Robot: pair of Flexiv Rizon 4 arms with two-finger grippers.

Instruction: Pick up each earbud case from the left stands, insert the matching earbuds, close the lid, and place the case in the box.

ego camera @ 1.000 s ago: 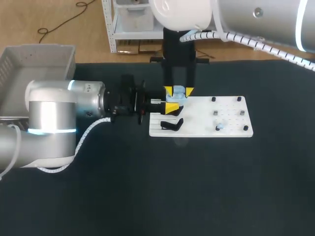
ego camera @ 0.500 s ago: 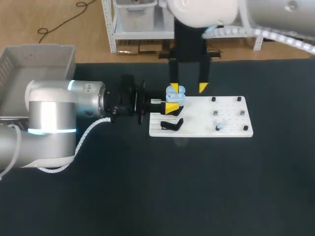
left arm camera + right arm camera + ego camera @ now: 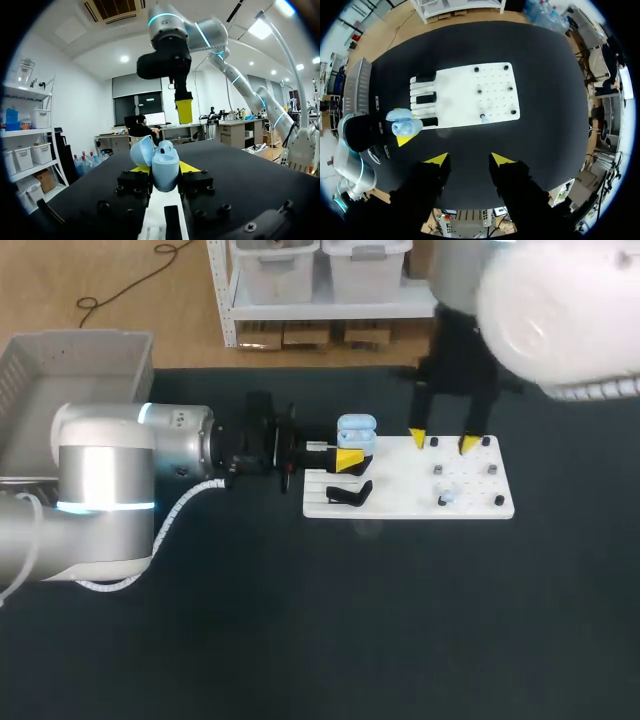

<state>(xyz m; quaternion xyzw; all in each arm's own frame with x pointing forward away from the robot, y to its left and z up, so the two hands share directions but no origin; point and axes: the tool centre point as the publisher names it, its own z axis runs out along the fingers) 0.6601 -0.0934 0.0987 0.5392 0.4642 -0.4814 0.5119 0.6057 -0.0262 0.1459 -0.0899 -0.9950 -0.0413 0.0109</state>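
Note:
My left gripper (image 3: pixel 349 456) reaches in from the left and is shut on a light blue earbud case (image 3: pixel 356 434) at the left end of the white board (image 3: pixel 400 508). In the left wrist view the case (image 3: pixel 165 167) stands upright between the yellow tips, its lid open and tipped back. My right gripper (image 3: pixel 441 443) hangs open and empty over the board's right half, apart from the case. A small light blue earbud (image 3: pixel 445 498) sits among the pegs there. From the right wrist, the case (image 3: pixel 402 123) and the earbud (image 3: pixel 482 118) lie ahead of the open gripper (image 3: pixel 468 159).
A black stand (image 3: pixel 350 496) sits on the board's left part, just in front of the held case. Small black pegs (image 3: pixel 486 442) stick up on the right part. A grey bin (image 3: pixel 60 370) stands at the table's far left corner.
My right gripper has left the case, moving right to above the board's peg area with its fingers spread. The left gripper and the case have stayed put.

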